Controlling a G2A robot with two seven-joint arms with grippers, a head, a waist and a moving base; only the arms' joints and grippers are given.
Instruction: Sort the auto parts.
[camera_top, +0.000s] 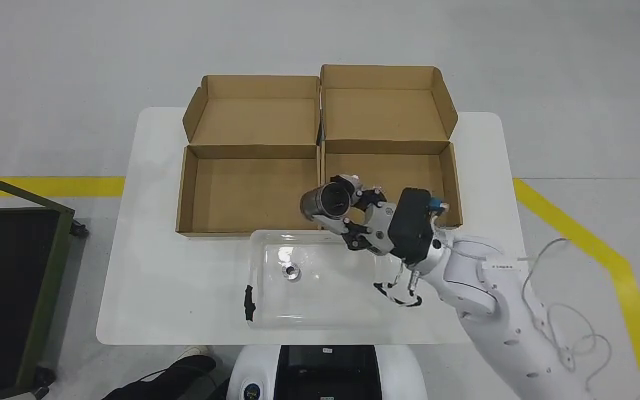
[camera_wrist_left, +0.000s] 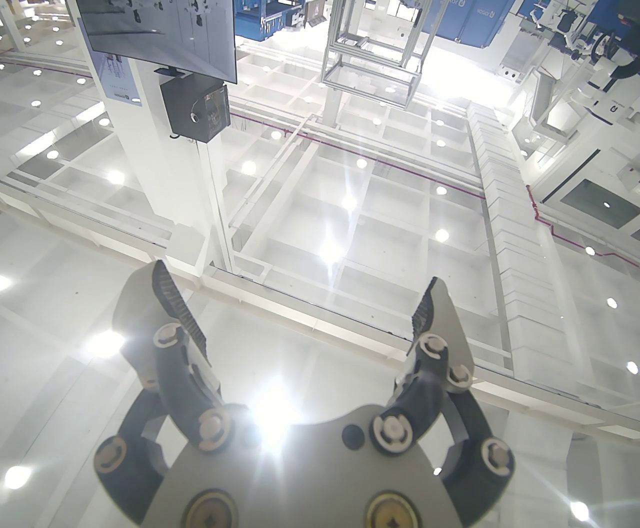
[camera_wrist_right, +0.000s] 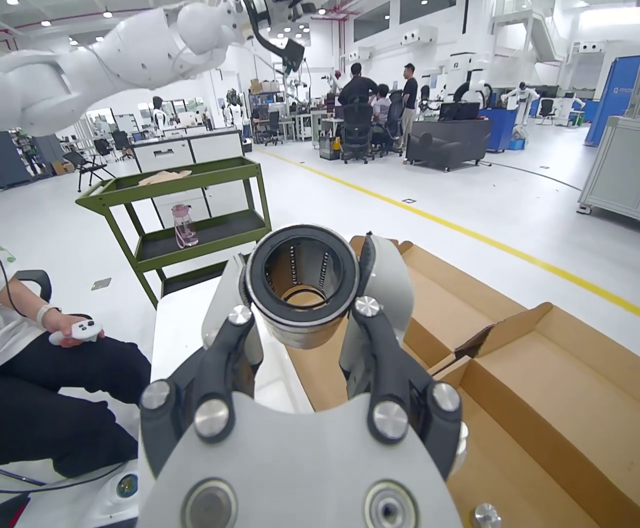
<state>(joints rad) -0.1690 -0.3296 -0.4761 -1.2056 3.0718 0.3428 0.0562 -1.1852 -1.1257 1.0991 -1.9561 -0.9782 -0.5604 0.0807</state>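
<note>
Fingers (camera_wrist_left: 170, 310) of the left gripper (camera_wrist_left: 296, 275) are gaping wide, gripping nothing, aiming ceilingward. Left-centre, a brown cardboard box (camera_top: 250, 190) is sitting bare; a small metal part (camera_top: 290, 270) is waiting in the clear plastic tray (camera_top: 330, 300), lower centre. Mid-frame, the right gripper (camera_wrist_right: 305, 280) is clamping a black-rimmed steel bearing cylinder (camera_top: 322, 200); the right-hand cardboard box (camera_top: 390, 175) is holding small metal parts, so sorting is seemingly under way.

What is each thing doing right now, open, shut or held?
Silver cylindrical metal bearing with black rim: held up, on its side.
Right pincer: shut on the bearing.
Left pincer: open, holding nothing.
Left brown cardboard box: open.
Right brown cardboard box: open.
Clear plastic tray: holds a small metal part.
</note>
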